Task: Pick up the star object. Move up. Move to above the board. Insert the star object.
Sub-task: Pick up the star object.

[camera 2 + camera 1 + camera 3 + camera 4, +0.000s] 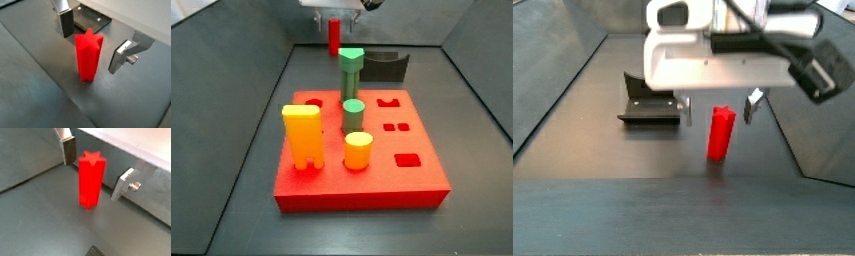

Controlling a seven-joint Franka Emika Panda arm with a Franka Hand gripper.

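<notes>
The star object (91, 180) is a slim red post with a star-shaped top, standing upright on the grey floor; it shows in both wrist views (87, 55) and both side views (719, 133) (334, 38). My gripper (95, 167) is open and lowered around its upper part (92, 39) (718, 108), one finger (67, 150) on each side, with gaps to the post. The board (358, 190) is a thick red square block with shaped holes, lying apart from the post, with the fixture between them.
Two green pegs (350, 75) and two yellow pegs (302, 135) stand in the board. The fixture (385, 68) stands between board and post, also in a wrist view (90, 22) and a side view (647, 105). Grey walls enclose the floor.
</notes>
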